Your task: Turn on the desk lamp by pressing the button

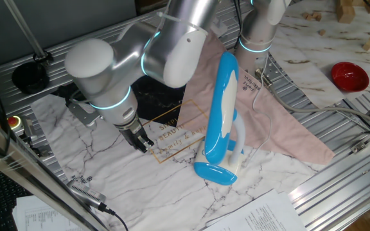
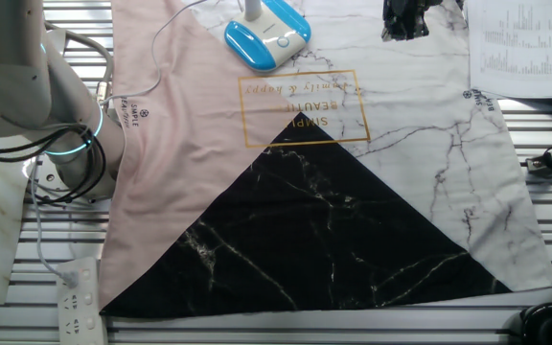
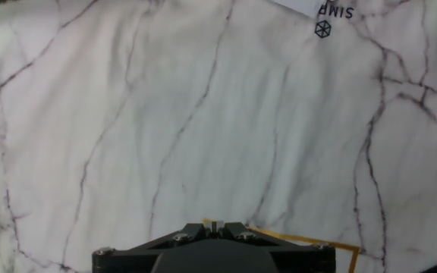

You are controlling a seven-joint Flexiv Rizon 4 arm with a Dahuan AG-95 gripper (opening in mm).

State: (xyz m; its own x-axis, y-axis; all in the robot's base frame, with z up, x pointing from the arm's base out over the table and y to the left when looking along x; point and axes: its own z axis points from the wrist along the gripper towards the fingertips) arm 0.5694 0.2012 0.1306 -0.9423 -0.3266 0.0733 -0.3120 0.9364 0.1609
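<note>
The gripper [image 1: 141, 142] hovers low over the marbled cloth [image 1: 108, 173]; its fingers are shut together. To its right stands the desk lamp [image 1: 222, 119], untouched. Approach stage: next, reach the base's button.

1. The table [image 2: 544, 316] is a bed of ribbed metal slats, bare along its edges.
2. A cloth [image 2: 420, 182] covers the middle: white marble print, a pink part [image 2: 190, 125], a black marble triangle [image 2: 324, 240] and a gold-framed text box [image 2: 303, 107].
3. The desk lamp [image 1: 220, 128] stands on the cloth's white part, its blue base [image 2: 266, 36] just beside the gold frame.
4. A red bowl [image 1: 350, 76] sits near a far corner, well apart from the lamp.
5. Printed paper sheets [image 2: 523, 48] lie at the table's edge (text too small to read).
6. A white power strip [image 2: 77, 302] lies on the slats beside the cloth's pink corner.
</note>
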